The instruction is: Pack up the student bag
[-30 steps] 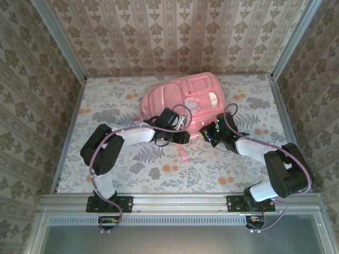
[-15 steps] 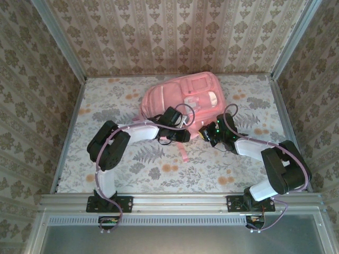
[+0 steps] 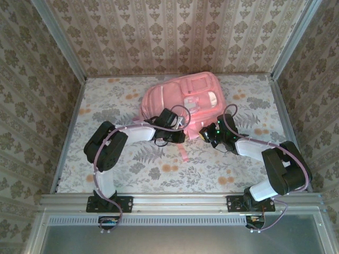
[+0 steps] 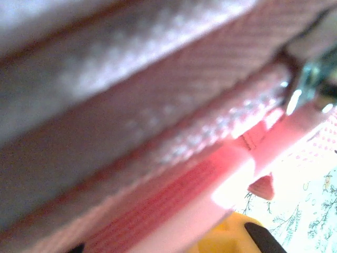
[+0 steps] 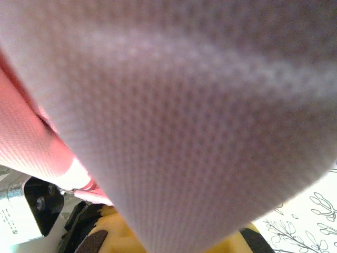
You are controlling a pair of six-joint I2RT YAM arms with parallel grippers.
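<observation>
The bag [image 3: 180,95] looks soft and floppy; I'd pinch its near edge. There my right hand [image 3: 207,135] is clenched; my left hand [image 3: 181,137], I cannot tell.

The backpack [image 3: 180,98] is pink, with a fine dotted weave up close. The table cover [image 3: 116,100] is pale, printed with grey-green ferns and orange blossoms. The walls [image 3: 175,32] carry beige striped damask wallpaper. The arms [image 3: 140,132] are black and white, with purple cables [image 3: 95,159].

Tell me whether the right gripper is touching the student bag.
Touching. In the right wrist view the student bag's fabric lies pressed straight onto the right gripper, with no gap between them.
</observation>
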